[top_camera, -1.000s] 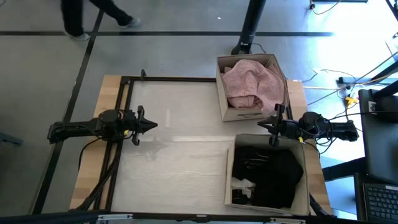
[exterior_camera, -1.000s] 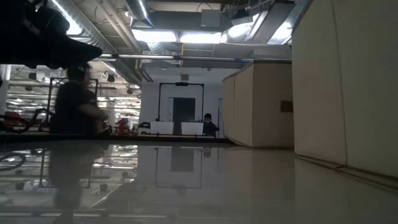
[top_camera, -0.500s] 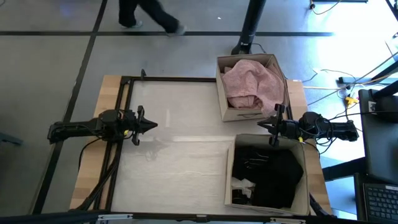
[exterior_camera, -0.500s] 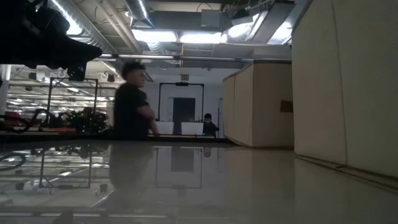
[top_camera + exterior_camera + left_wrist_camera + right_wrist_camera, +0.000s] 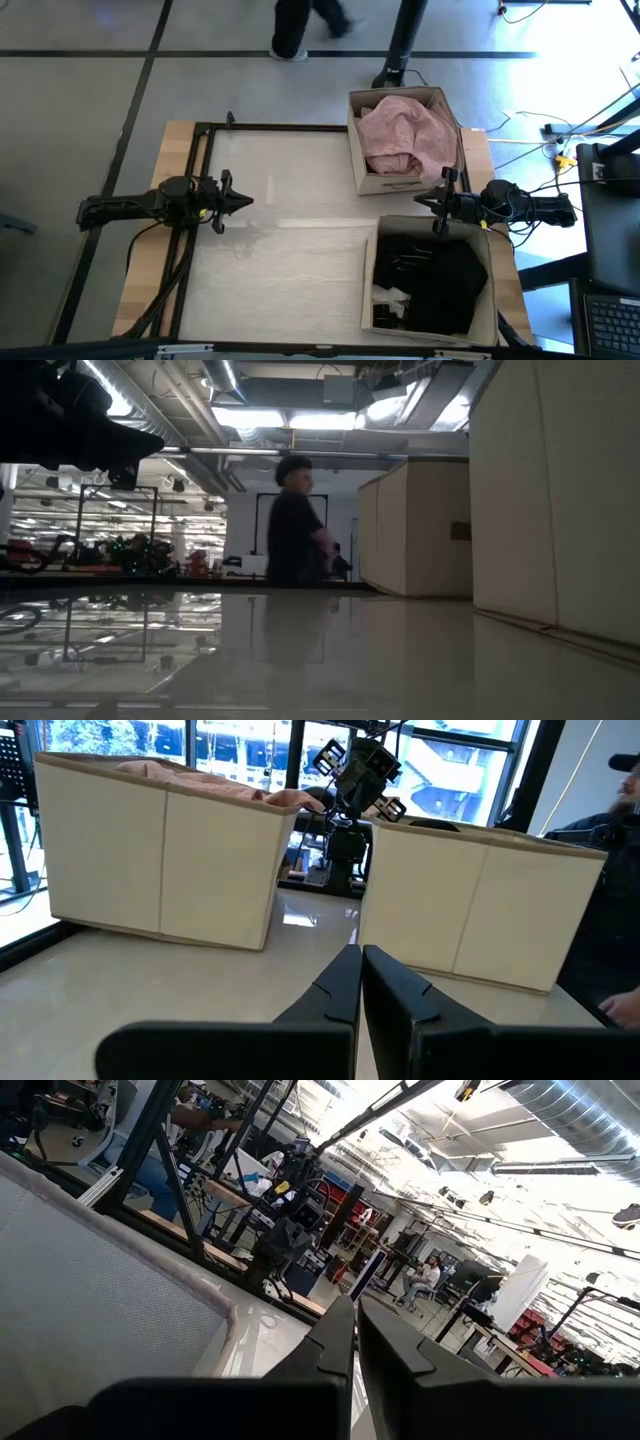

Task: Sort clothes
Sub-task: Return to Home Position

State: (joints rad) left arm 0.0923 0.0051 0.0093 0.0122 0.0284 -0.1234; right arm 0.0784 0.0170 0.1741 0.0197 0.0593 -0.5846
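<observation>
Clothes are lying boxed either side of the right gripper (image 5: 422, 203), the nearer arm: pink pile (image 5: 400, 135) just beyond it, black ones (image 5: 430, 275) just below. I'm reading both grippers as closed, empty; left gripper (image 5: 246, 200) is hovering well apart.

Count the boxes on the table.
2. The far box sits at the table's back right and holds a pink cloth. The near box sits front right and holds black clothes and a white piece. No others show.
</observation>
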